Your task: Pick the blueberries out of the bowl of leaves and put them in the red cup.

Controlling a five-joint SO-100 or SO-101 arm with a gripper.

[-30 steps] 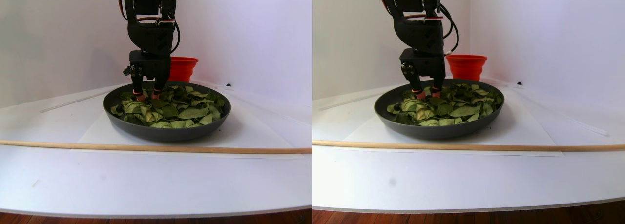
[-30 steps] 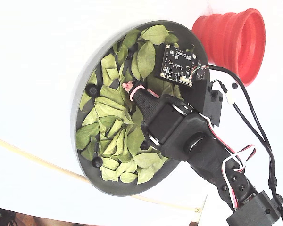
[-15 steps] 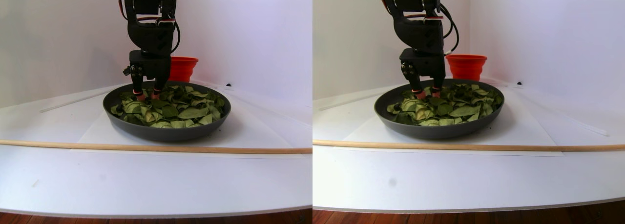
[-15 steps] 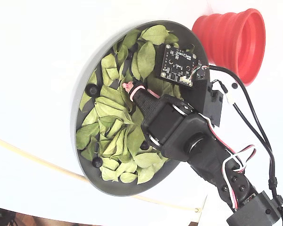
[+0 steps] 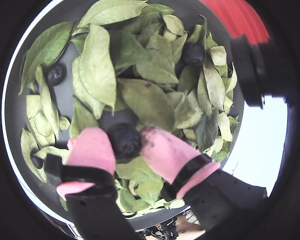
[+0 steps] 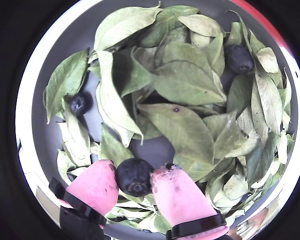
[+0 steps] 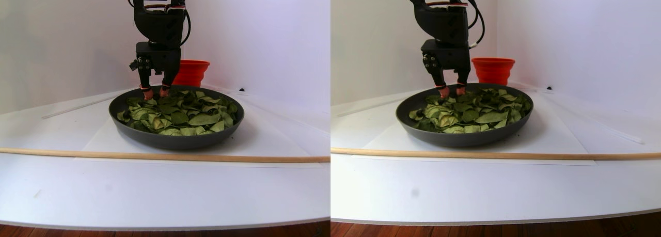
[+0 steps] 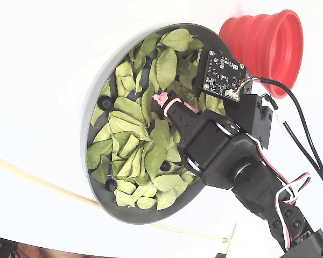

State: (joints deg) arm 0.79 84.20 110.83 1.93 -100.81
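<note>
We see first the white desk (image 7: 170, 190), and on it the dark grey bowl (image 8: 99, 88), which is filled with the light green leaves (image 8: 126, 115); a thin wooden rod (image 7: 155, 156) lies on the desk in front of the bowl in the stereo pair view. Beyond the bowl, touching or just beside its far rim, stands the red cup (image 8: 269, 45), and in the fixed view it lies up and to the right of the claw (image 8: 162, 100). The black arm (image 8: 226, 161) reaches down over the bowl. The claw is closed on one blueberry (image 6: 134, 176), which sits between the two pink fingertips (image 6: 92, 186) in both wrist views, and in the stereo pair view the tips seem to hang just above the leaves, not in them. Other blueberries are in the bowl among the leaves: one near the rim on the left (image 8: 104, 102), one at the low edge (image 8: 111, 185), and one more between the leaves (image 8: 165, 166). We judge that the coming move is a carry, and it turns on this one relation: the cup is behind the claw, on the far side of the bowl, so the claw must go up over the rim and away from the stereo camera before it lets the berry go.
</note>
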